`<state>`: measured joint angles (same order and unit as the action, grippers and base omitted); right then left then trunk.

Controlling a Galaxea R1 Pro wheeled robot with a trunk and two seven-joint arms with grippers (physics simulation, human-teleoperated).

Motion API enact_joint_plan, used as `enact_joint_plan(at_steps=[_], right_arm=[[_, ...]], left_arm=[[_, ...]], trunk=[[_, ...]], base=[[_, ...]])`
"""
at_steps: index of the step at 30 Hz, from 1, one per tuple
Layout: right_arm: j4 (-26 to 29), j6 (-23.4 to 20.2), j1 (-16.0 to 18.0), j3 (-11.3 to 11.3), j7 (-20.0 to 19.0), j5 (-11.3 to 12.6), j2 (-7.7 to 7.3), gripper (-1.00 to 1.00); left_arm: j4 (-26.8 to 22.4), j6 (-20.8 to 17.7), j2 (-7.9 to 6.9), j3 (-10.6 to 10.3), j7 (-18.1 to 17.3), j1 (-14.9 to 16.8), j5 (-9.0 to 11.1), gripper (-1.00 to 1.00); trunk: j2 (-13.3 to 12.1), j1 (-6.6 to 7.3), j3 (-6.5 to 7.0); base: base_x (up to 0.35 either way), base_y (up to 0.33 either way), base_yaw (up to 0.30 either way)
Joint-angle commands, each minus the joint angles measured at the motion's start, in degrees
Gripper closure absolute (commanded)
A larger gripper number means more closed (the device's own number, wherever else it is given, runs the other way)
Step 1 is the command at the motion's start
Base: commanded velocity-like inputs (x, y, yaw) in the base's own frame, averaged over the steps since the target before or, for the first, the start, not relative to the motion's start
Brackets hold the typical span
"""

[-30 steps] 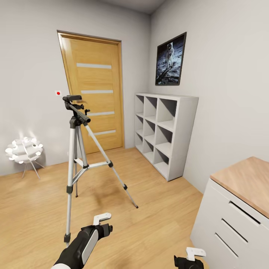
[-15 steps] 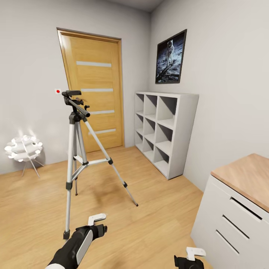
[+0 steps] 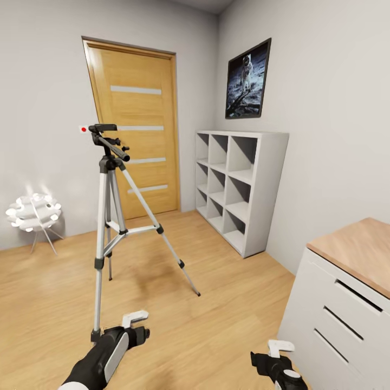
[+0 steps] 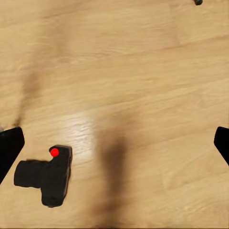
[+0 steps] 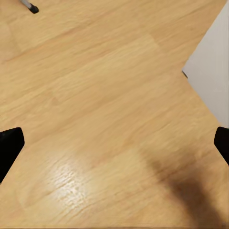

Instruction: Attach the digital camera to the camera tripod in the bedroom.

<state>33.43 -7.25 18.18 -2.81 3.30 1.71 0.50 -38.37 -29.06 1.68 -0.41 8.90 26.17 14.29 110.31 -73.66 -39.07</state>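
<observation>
The right arm is rising higher in the head view than a second ago, and the tripod is sliding a little toward 9 o'clock as the camera shifts. The left gripper [image 3: 135, 324] is hanging spread wide and holding nothing; its wrist view is showing the two dark fingertips [image 4: 9, 148] far apart over the floor [image 4: 143, 95] and the camera. The right gripper [image 3: 276, 352] is likewise gaping and empty, just beside the white table [image 3: 346, 303] at about 4 o'clock.

Under the left gripper the camera [image 4: 44, 175] is lying on the floor near one fingertip, apparently so the gripper can drop onto it. Its long axis is running roughly at right angles to the span between the fingers, red button showing at one end; which way the lens is facing I cannot tell.

Beyond, the tripod [image 3: 108, 216] is standing upright at 11 o'clock, legs splayed, its handle sloping down toward the door [image 3: 135, 135], its head bare and waiting.
</observation>
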Motion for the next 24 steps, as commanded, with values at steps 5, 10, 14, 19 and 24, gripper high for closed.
enact_joint_plan(at_steps=[5,10,14,19,24], right_arm=[[0.19,-0.49,0.01,0.15,0.09,0.08,-0.05,-1.0],[0.07,-0.33,0.01,2.76,0.12,0.0,-0.18,-1.0],[0.2,-0.05,0.01,5.27,0.13,-0.11,-0.12,-1.0],[0.64,-0.3,0.01,6.06,0.13,-0.14,-0.07,-1.0],[5.31,-1.62,0.01,6.23,0.13,-0.08,-0.06,-1.0]], left_arm=[[9.06,1.52,0.06,-0.01,0.41,0.02,0.87,-1.0],[15.16,8.13,0.06,0.03,0.39,0.02,1.01,-1.0],[18.66,12.34,-0.08,0.08,0.36,0.02,1.13,-1.0],[19.98,13.74,-0.23,0.13,0.34,0.02,1.12,-1.0],[20.07,13.91,-0.21,0.14,0.32,0.02,1.3,-1.0]], trunk=[[2.05,-1.1,-0.96],[4.05,-2.2,-1.86],[5.66,-3.07,-2.58],[7.66,-4.17,-3.47],[9.67,-5.27,-4.37]], base=[[0.0,0.0,0.0],[0.0,0.0,0.0],[0.0,0.0,0.0],[0.0,0.0,0.0],[0.0,0.0,0.0]])
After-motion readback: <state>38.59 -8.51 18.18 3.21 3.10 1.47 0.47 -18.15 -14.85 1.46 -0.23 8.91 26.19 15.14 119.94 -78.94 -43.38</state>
